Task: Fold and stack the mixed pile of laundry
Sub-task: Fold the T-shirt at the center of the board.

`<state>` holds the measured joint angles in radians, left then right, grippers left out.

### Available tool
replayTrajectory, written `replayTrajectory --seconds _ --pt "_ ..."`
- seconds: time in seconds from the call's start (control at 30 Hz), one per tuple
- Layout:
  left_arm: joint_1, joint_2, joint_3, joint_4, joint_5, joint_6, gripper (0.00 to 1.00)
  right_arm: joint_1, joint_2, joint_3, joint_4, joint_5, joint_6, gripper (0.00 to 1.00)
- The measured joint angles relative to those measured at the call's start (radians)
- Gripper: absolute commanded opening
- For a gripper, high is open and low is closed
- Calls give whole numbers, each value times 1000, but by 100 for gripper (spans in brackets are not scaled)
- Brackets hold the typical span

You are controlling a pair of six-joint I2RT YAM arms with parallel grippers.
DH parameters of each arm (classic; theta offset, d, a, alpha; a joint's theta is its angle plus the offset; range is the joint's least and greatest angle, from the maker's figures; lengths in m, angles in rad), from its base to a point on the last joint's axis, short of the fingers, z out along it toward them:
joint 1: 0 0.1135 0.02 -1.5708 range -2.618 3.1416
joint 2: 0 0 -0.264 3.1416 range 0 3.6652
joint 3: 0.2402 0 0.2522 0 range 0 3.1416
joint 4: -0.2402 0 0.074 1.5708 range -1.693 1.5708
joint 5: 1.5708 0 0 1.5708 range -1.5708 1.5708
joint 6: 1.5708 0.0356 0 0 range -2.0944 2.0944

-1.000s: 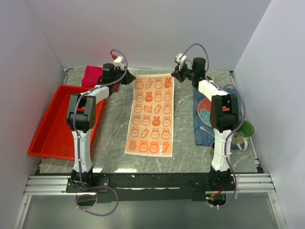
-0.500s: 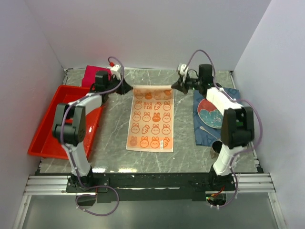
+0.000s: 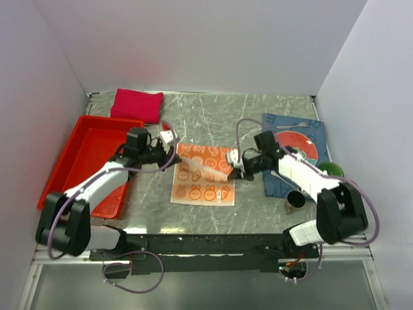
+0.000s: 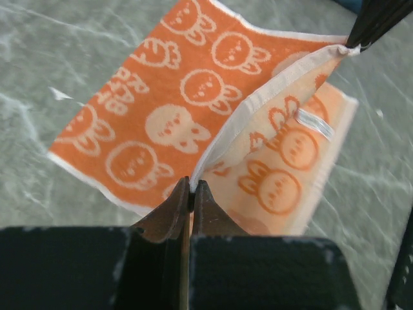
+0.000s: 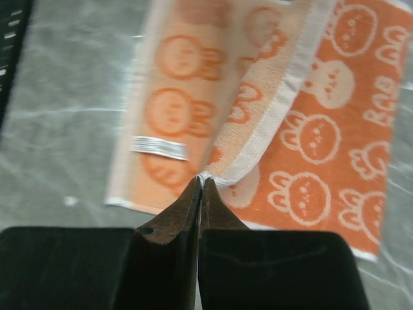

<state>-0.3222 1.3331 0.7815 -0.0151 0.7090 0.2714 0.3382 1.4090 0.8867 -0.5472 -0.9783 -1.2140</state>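
The orange-and-white patterned cloth [image 3: 203, 174] lies mid-table, its far half lifted and carried over the near half. My left gripper [image 3: 177, 150] is shut on the cloth's left far corner, shown in the left wrist view [image 4: 191, 187]. My right gripper [image 3: 233, 171] is shut on the right far corner, shown in the right wrist view [image 5: 200, 181]. The held white hem [image 4: 258, 106] stretches between the two grippers above the lower layer [image 5: 322, 148]. The crimson-magenta shirt [image 3: 137, 105] lies folded at the far left. The grey garment is out of view.
A red plastic tray [image 3: 77, 165] sits at the left under my left arm. A dark blue placemat cloth [image 3: 310, 132] with a plate, a green bowl [image 3: 332, 171] and a dark cup [image 3: 295, 201] lies at the right.
Both grippers have pulled the cloth's far edge from the back of the table toward the near side, folding it over itself. The visible cloth has grown shorter.
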Motion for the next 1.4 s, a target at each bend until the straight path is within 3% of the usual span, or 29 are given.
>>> replayTrajectory --seconds 0.3,0.43,0.73,1.1,1.13,1.2,1.23,1.27,1.4 --pt "-114 -293 -175 -179 -54 135 4 59 -155 -128 -8 40 -40 0" --pt "-129 -359 -241 -187 -105 153 3 71 -171 -172 38 66 -29 0" --pt "-134 -282 -264 -72 -227 161 5 78 -171 -214 181 157 36 0" --pt "-160 -265 -292 -71 -220 188 11 82 -200 -257 167 150 -7 1" --pt "-166 -270 -296 -76 -217 189 18 87 -201 -260 160 150 -13 4" --pt "-176 -275 -301 -85 -217 195 32 100 -201 -261 150 148 -24 25" --pt "-181 -276 -301 -93 -217 199 46 108 -201 -261 142 145 -40 35" --pt "-187 -276 -300 -109 -217 201 48 116 -201 -261 130 143 -50 51" --pt "-199 -306 -283 -200 -233 203 63 128 -201 -260 73 140 -84 61"
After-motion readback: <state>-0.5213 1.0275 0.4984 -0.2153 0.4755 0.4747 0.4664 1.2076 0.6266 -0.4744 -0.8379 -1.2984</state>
